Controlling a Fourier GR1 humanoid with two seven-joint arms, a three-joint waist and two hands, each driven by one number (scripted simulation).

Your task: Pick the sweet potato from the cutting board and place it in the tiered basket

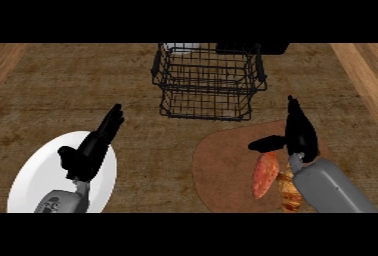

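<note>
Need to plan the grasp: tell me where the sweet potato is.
In the head view the sweet potato lies on the cutting board at lower right, beside the right hand.

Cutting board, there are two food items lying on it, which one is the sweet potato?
The reddish-orange sweet potato on the left, just below the right hand. The croissant beside it is golden-brown, ridged and partly hidden by the forearm.

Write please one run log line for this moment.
right hand: open, above cutting board | sweet potato: on board, not held | basket: no potato | left hand: open, over white plate
</note>
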